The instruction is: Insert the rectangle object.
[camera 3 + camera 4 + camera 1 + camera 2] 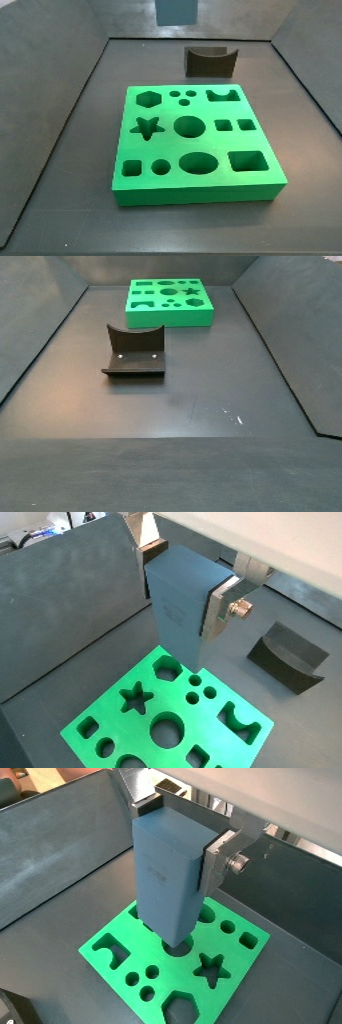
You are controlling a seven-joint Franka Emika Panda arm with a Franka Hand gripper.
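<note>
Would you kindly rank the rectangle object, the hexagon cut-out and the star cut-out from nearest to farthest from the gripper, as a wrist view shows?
1. rectangle object: clamped in the gripper.
2. hexagon cut-out: at the green board's corner, beneath the held object's lower end.
3. star cut-out: further along the board.

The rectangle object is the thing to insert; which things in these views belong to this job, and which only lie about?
Belong to the job:
- rectangle object, held upright between the fingers
- gripper, above the board in both wrist views
- green cut-out board, where the block goes

Only lying about:
- dark grey block with a curved notch, on the floor apart from the board
</note>
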